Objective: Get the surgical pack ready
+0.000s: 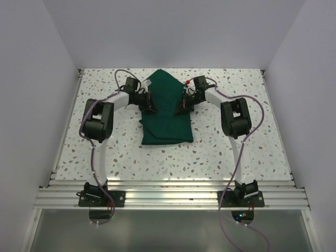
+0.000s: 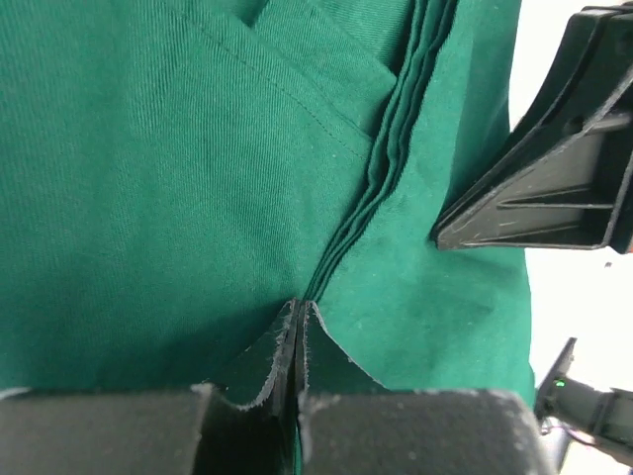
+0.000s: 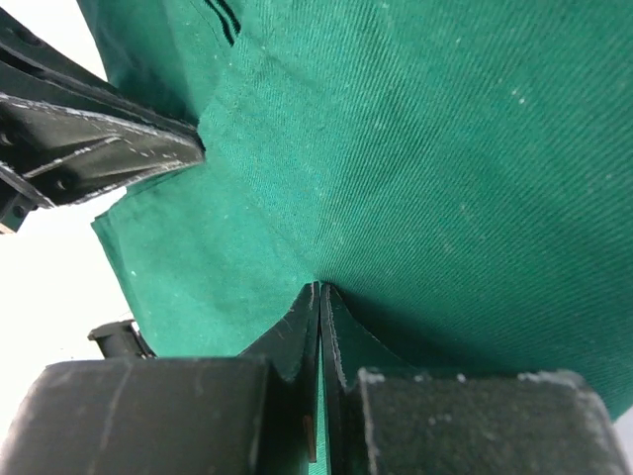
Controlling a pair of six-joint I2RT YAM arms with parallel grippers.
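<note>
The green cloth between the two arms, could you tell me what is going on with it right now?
Both arms are working on the dark green drape, which lies folded on the speckled table. The left pincer is shut on a fold at its left side, the right pincer on the cloth at its right side, facing each other across it. The near part lies flat; the far end tapers to a point.

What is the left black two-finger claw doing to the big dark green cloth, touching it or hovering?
Touching. In the left wrist view the left gripper is shut on a pinched fold of the dark green cloth drape, with no gap.
</note>
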